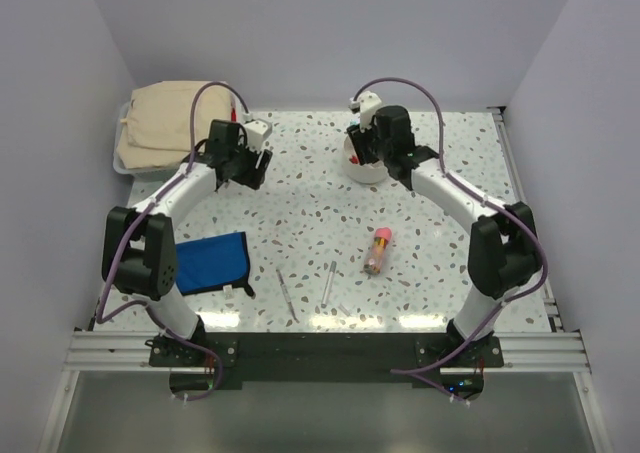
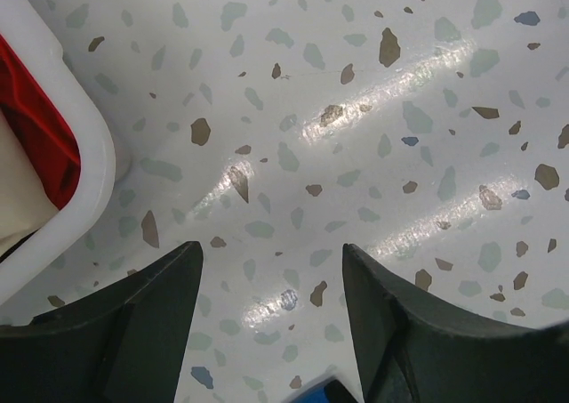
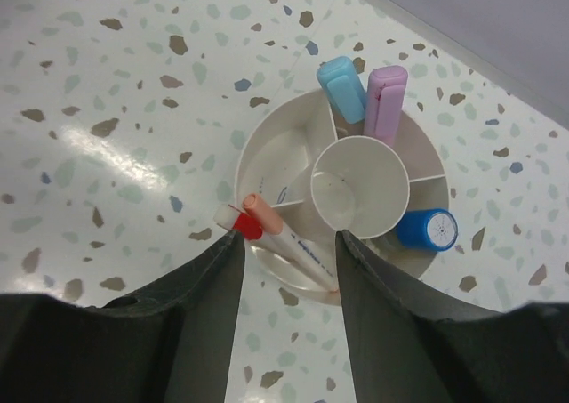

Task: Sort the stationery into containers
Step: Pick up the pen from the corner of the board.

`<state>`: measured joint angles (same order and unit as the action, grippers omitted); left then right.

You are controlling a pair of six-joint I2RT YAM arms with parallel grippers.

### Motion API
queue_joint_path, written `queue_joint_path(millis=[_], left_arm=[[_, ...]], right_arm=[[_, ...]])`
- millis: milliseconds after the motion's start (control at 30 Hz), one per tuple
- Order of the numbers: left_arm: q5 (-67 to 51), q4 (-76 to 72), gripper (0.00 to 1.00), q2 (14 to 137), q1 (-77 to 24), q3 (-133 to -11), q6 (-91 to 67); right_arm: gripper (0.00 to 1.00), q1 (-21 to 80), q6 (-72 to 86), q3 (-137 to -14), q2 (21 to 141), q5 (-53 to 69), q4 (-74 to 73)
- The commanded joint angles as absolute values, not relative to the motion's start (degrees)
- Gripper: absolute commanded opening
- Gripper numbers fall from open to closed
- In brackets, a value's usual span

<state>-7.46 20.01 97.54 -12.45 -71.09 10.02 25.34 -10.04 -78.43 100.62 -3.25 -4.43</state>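
The round white cup stands at the back centre, split into compartments around a middle tube. In the right wrist view the cup holds a light-blue-capped marker, a pink marker, a blue-capped stick, a red-capped pen and a peach-capped pen. My right gripper is open, just above the cup's near rim; it also shows in the top view. My left gripper is open and empty over bare table beside the white bin. A pink-red tube and two silver pens lie on the table.
A folded beige cloth covers most of the white bin at the back left; something red lies inside it. A flat blue pouch lies by the left arm's base. Walls close the table on three sides.
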Motion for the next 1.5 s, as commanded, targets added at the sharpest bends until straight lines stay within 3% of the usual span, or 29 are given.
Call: queue_joint_path(millis=[0,200,367,633,733,1100,1467], left_arm=[[-8.61,16.17,0.69,93.17,-12.74,-69.09,9.05],[-6.51,16.08,0.69,91.15,-12.74,-67.33,7.39],[0.86,17.66,0.70,88.60,-12.74,-64.61,1.70],[13.61,19.33,0.82,88.50,-12.66,-63.19,-3.95],[16.00,20.48,1.00,88.07,-12.39,-63.81,-4.23],[13.54,21.18,1.00,84.21,-11.51,-59.59,-4.05],[10.11,21.27,1.00,80.33,-11.51,-55.72,-5.10]], right_arm=[[0.53,25.75,5.42,-86.21,94.92,1.39,-20.97],[0.57,26.10,21.35,-95.00,104.65,10.62,-46.91],[0.64,26.80,23.99,-92.64,107.48,12.91,-50.26],[0.74,35.24,28.99,-93.17,110.65,11.60,-55.11],[0.73,36.65,31.54,-89.67,111.18,11.51,-55.20],[0.64,40.60,37.08,-78.76,111.71,12.48,-52.74],[0.56,47.81,40.16,-86.13,116.89,10.82,-52.29]])
